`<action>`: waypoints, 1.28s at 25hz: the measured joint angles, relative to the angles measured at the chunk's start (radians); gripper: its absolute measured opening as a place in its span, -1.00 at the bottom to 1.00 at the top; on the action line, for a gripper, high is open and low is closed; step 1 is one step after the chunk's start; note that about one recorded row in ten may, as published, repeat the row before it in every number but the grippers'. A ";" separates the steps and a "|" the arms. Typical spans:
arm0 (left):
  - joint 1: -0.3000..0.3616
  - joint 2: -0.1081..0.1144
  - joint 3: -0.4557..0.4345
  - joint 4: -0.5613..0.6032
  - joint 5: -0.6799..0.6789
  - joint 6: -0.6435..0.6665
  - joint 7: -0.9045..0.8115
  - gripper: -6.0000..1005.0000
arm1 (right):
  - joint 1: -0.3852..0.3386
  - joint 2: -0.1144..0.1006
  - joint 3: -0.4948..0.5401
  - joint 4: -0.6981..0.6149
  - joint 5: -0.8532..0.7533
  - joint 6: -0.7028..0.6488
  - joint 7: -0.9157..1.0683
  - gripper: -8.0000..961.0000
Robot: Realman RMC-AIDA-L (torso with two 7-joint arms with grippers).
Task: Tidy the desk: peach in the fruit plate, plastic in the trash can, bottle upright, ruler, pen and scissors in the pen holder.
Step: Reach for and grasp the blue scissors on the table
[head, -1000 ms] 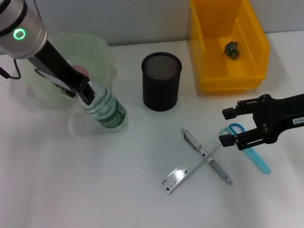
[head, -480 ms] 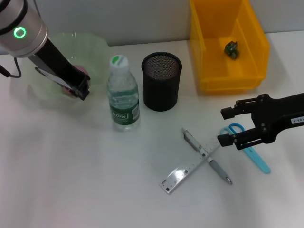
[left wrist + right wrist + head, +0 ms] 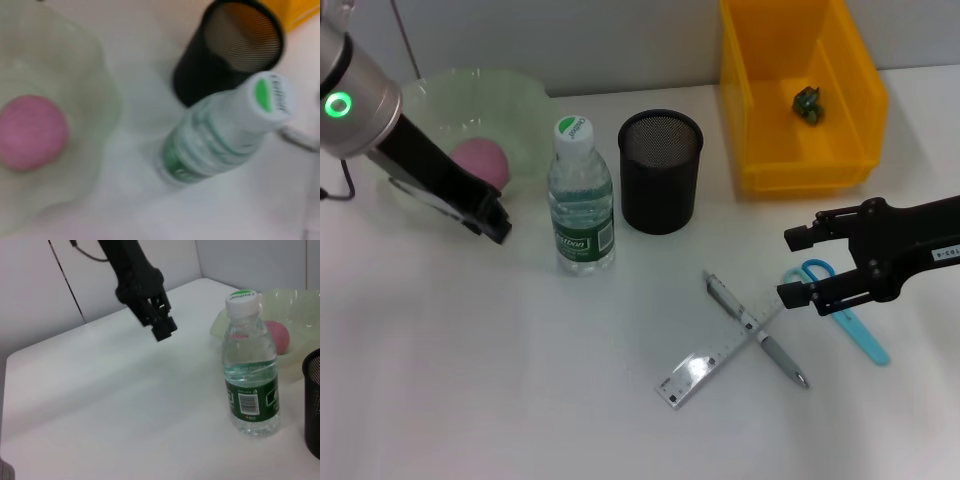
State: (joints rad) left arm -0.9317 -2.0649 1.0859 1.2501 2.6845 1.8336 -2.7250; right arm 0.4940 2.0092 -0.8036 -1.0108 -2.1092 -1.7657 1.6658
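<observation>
The clear bottle (image 3: 581, 200) with a green label stands upright and free beside the black mesh pen holder (image 3: 660, 170); the right wrist view shows the bottle (image 3: 250, 370) too. The pink peach (image 3: 479, 160) lies in the pale green fruit plate (image 3: 525, 105). My left gripper (image 3: 492, 220) hangs left of the bottle, apart from it. A clear ruler (image 3: 715, 355) and a grey pen (image 3: 762, 335) lie crossed on the table. Blue scissors (image 3: 850, 318) lie just right of them. My right gripper (image 3: 798, 267) hovers open by the scissors' handles, holding nothing. A small green plastic piece (image 3: 807, 102) lies in the yellow trash can (image 3: 760, 120).
The yellow bin stands at the back right, with the pen holder left of it. White tabletop (image 3: 520, 380) stretches bare across the front left. In the right wrist view the left arm (image 3: 137, 275) reaches down over the table, left of the bottle.
One second ago the left gripper held the bottle tilted. Now the bottle stands upright on its own, and the left gripper has drawn back to the left. The right arm has not moved.
</observation>
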 joint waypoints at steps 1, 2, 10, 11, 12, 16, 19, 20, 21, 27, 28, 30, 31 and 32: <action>0.023 0.001 -0.008 0.015 -0.041 0.001 0.012 -0.66 | 0.000 0.000 0.000 0.000 0.000 0.000 0.000 0.72; 0.038 0.001 -0.016 0.023 -0.072 0.002 0.024 -0.60 | 0.000 0.000 0.005 0.000 0.000 0.001 0.000 0.72; 0.177 0.003 -0.124 0.044 -0.341 0.003 0.207 -0.01 | -0.005 0.002 0.019 0.000 0.004 0.000 0.007 0.72; 0.195 0.004 -0.132 0.043 -0.372 0.001 0.240 0.09 | -0.006 0.003 0.026 0.000 0.004 0.000 0.008 0.72; 0.216 0.004 -0.139 0.042 -0.413 0.000 0.280 0.14 | -0.009 0.004 0.044 0.000 0.005 0.000 0.009 0.72; 0.320 0.002 -0.156 0.028 -0.598 -0.020 0.475 0.37 | -0.012 0.005 0.072 0.005 0.005 -0.002 0.011 0.72; 0.389 0.002 -0.163 -0.017 -0.712 -0.039 0.615 0.54 | -0.016 0.005 0.096 0.010 0.005 -0.011 0.012 0.72; 0.407 0.002 -0.165 -0.041 -0.743 -0.044 0.665 0.55 | -0.017 0.005 0.107 0.012 0.005 -0.016 0.012 0.72; 0.422 0.003 -0.168 -0.067 -0.771 -0.045 0.715 0.56 | -0.018 0.006 0.115 0.014 0.006 -0.019 0.012 0.72; 0.479 0.002 -0.192 -0.233 -0.869 -0.050 1.004 0.61 | -0.026 0.013 0.157 0.022 0.006 -0.047 0.012 0.72; 0.479 0.002 -0.192 -0.233 -0.869 -0.050 1.004 0.61 | -0.026 0.013 0.157 0.022 0.006 -0.047 0.012 0.72; 0.492 0.002 -0.206 -0.306 -0.888 -0.051 1.133 0.61 | -0.030 0.015 0.159 0.023 0.006 -0.051 0.012 0.72; 0.492 0.002 -0.206 -0.306 -0.888 -0.051 1.133 0.61 | -0.030 0.015 0.159 0.023 0.006 -0.051 0.012 0.72; 0.511 -0.001 -0.227 -0.495 -0.896 -0.068 1.448 0.61 | -0.031 0.016 0.161 0.026 0.006 -0.052 0.014 0.72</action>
State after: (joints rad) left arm -0.4210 -2.0660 0.8585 0.7556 1.7882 1.7654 -1.2769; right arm 0.4629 2.0248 -0.6431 -0.9852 -2.1030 -1.8179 1.6800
